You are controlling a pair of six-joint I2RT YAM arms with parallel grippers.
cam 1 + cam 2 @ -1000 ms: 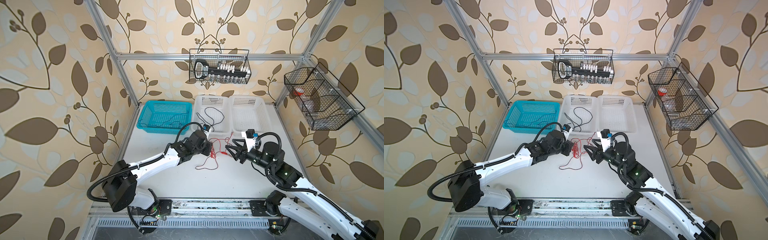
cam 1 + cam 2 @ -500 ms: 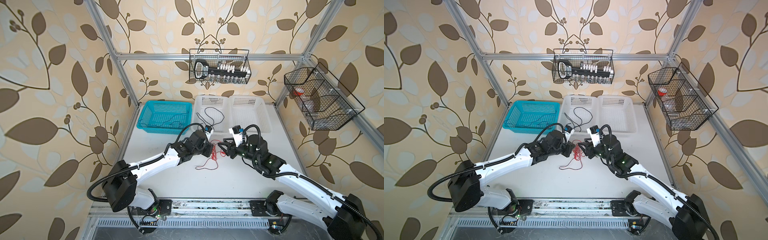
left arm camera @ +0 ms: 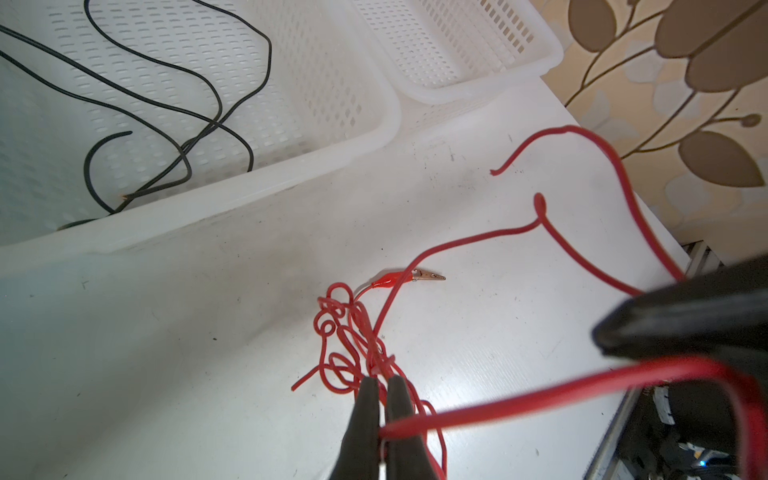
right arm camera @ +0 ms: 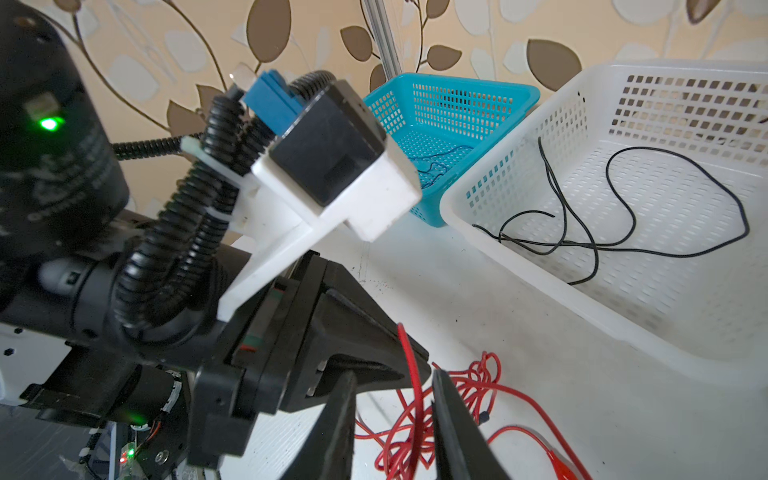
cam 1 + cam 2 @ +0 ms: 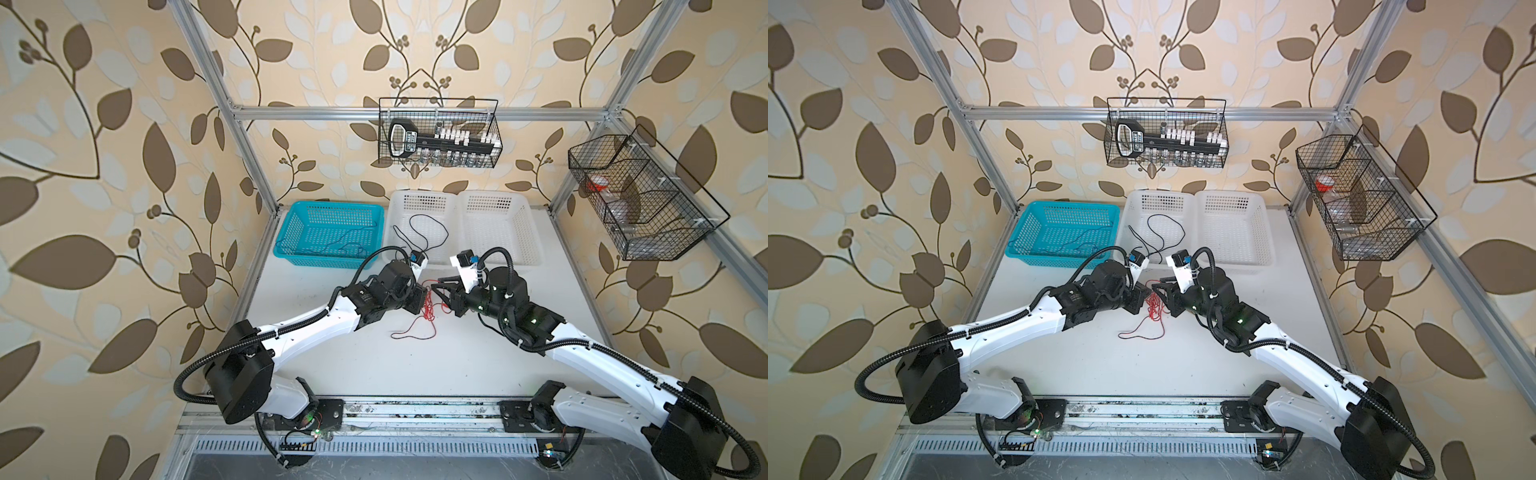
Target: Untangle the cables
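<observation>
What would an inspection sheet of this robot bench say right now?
Surface: white table, lightly scuffed.
Job's things: red cable tangled on table; black cable in white basket; blue cable in teal basket.
Clutter: second white basket.
Tools: left tool shut on red cable; right tool open, red strand between its jaws.
Cables: corrugated hoses tied along both arms.
Surroundings: leaf wallpaper, metal frame, two wire racks.

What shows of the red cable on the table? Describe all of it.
The red cable is thin, flexible, plastic-coated wire, bunched in a knotted tangle on the white table near a white basket. One end bears a red-sleeved metal clip; loose loops trail off. The left tool is shut on strands; one strand passes between the open fingers of the right tool.
</observation>
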